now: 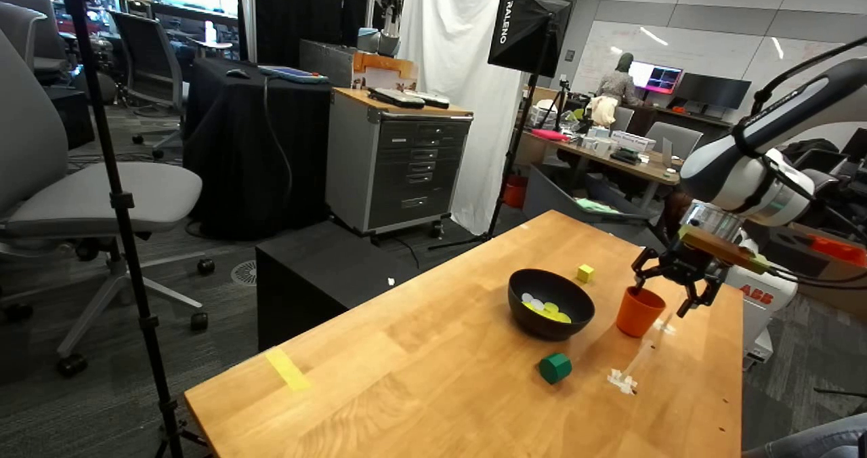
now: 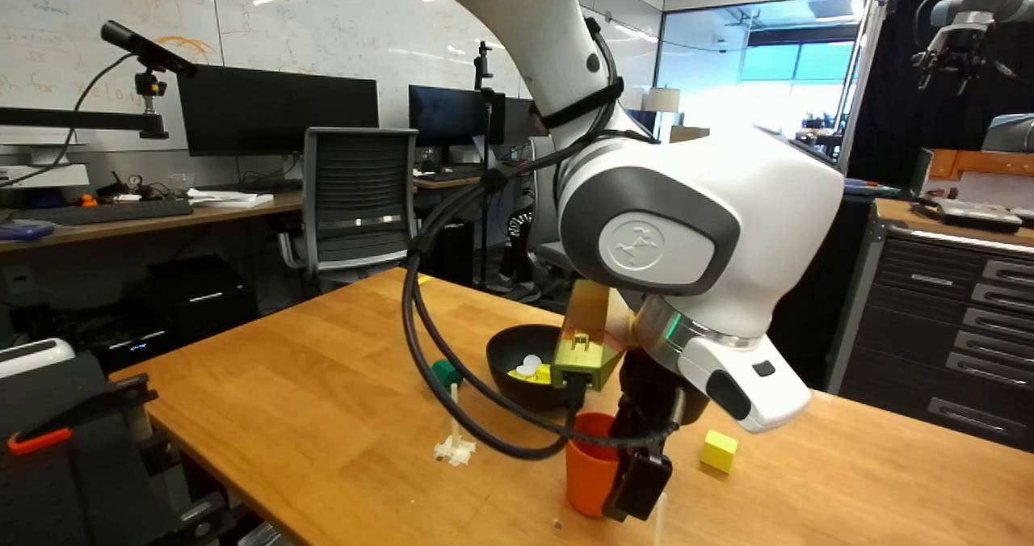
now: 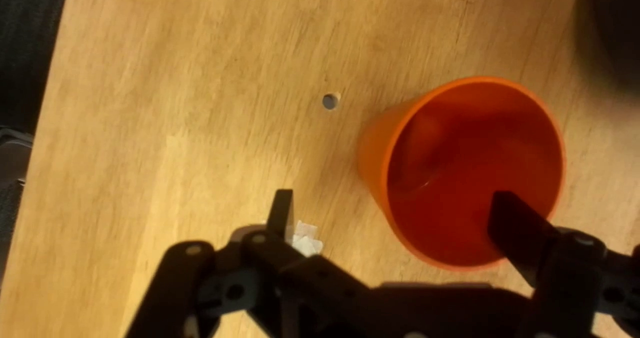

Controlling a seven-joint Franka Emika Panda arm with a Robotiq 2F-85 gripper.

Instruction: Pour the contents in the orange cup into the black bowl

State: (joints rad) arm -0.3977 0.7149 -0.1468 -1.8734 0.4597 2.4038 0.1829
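The pincer (image 3: 393, 197) gapes, one jaw at the mouth of the orange cup (image 1: 635, 318); whether it's inside, I can't tell. The cup stands on the bench (image 1: 447, 370) near the black bowl (image 1: 551, 287), its yellow and white pieces (image 2: 528, 371) part-hidden in an exterior view.

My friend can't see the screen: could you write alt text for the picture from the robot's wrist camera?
An orange cup, apparently empty, stands on a wooden table, seen from above past an open black claw. In the picture, one finger overlaps the cup's mouth; the other finger is left of the cup. Part of a black bowl shows top right.
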